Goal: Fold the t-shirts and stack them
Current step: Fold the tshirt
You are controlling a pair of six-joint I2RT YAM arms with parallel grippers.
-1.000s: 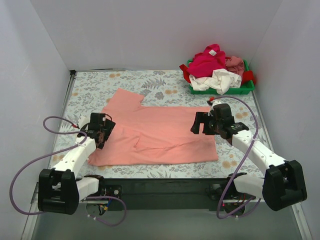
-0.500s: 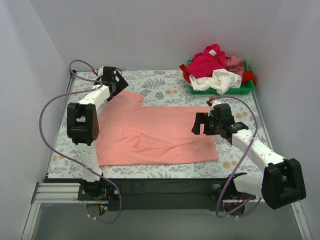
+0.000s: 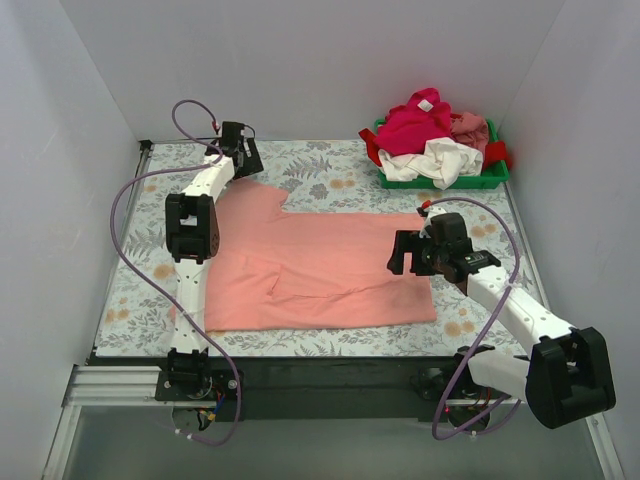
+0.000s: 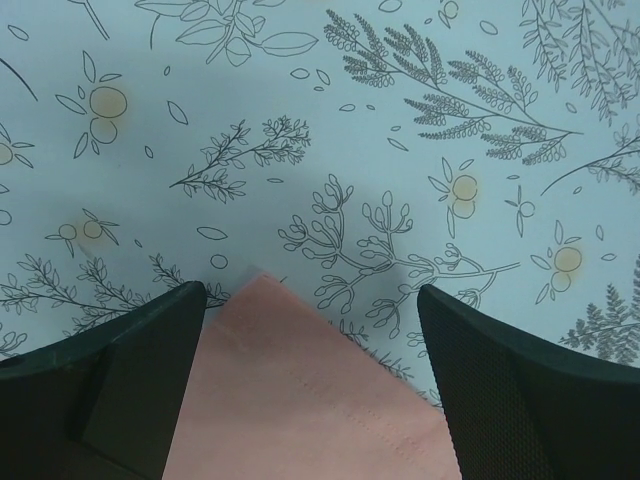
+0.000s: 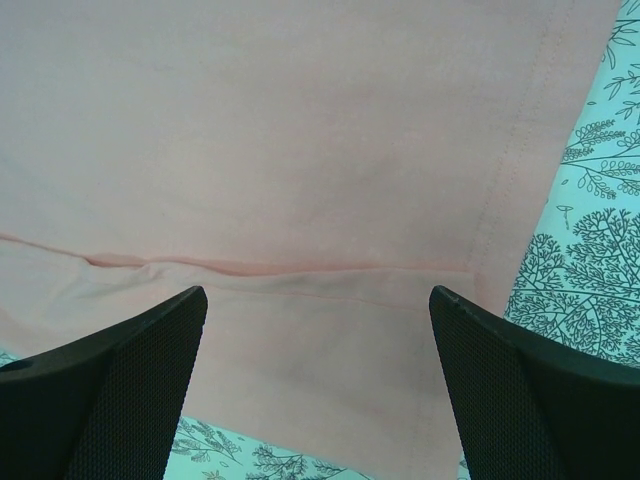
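The salmon-pink t-shirt (image 3: 320, 265) lies spread flat on the floral table, one sleeve pointing to the far left. My left gripper (image 3: 240, 157) is open and empty above the tip of that sleeve; the sleeve corner (image 4: 300, 370) lies between its fingers. My right gripper (image 3: 405, 252) is open and empty above the shirt's right part, where a fold line crosses the cloth (image 5: 300, 180). Magenta, white, red and dusty pink t-shirts (image 3: 432, 135) are heaped in the green tray (image 3: 490, 180) at the far right.
The floral tablecloth (image 3: 330, 165) covers the table. White walls close in the left, back and right sides. The black front rail (image 3: 320, 375) holds both arm bases.
My left arm has swung from the shirt's near left edge out to the far left sleeve tip. My right gripper has barely moved. The shirt lies as before.
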